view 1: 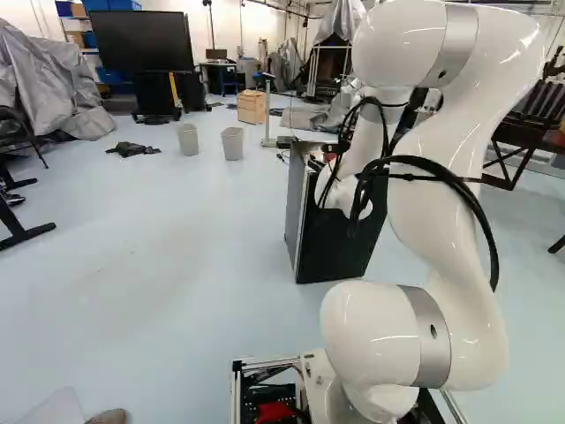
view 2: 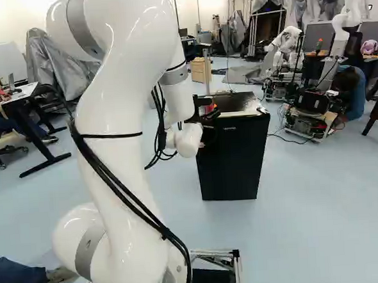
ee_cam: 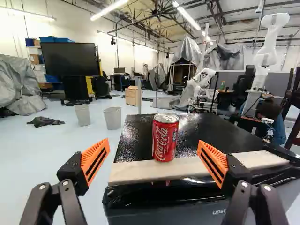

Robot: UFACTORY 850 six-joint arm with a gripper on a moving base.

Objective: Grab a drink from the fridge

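The gripper (view 2: 206, 115) is at the near edge of the black fridge's top in the right base view, partly hidden by the arm's wrist. In the wrist view the gripper (ee_cam: 153, 142) stands wide open, orange pads apart. A red drink can (ee_cam: 165, 138) stands upright on top of the fridge (ee_cam: 140, 127), at its front edge by a pale strip. It is ahead of the gripper, in line with the gap, and neither finger touches it. The fridge's dark front (view 2: 232, 161) looks closed; its inside is hidden.
Two grey bins (view 1: 232, 143) and a wooden box (view 1: 252, 106) stand beyond the fridge. Another robot (view 2: 286, 46) is on a cart behind it to the right. A desk (view 2: 19, 94) is at the left of the right base view. A person's leg and shoe (view 2: 59, 276) are close beside the base.
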